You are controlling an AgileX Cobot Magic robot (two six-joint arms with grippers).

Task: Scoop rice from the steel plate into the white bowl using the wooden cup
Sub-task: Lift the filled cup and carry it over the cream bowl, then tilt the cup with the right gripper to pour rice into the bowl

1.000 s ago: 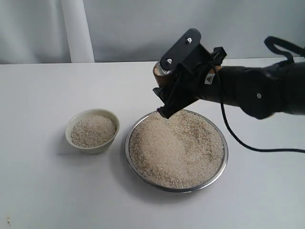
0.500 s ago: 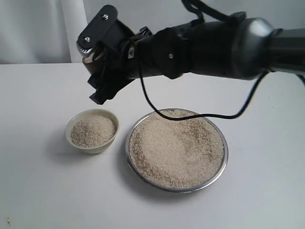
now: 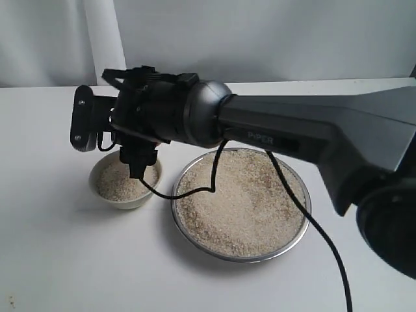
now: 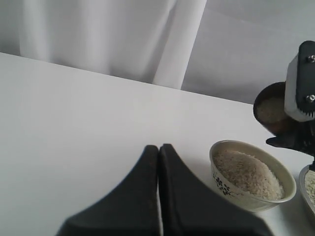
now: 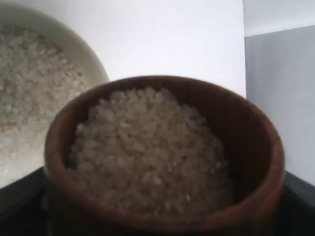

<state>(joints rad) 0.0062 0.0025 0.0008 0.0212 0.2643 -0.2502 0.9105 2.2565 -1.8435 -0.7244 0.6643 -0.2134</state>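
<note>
Two hands — right hand [image 3: 127,146] clamps the wooden cup [image 5: 252,142], brimming with rice [image 5: 147,147], near the white bowl [image 4: 231,189]; left hand [image 4: 158,150] pressed closed, empty — over the counter [image 4: 74,108].

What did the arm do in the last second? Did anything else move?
The right gripper, holding the wooden cup, swung from the far edge of the steel plate leftwards and now hovers at the edge of the white bowl. The cup is full of rice, not yet poured. Bowl and plate stayed put.
</note>
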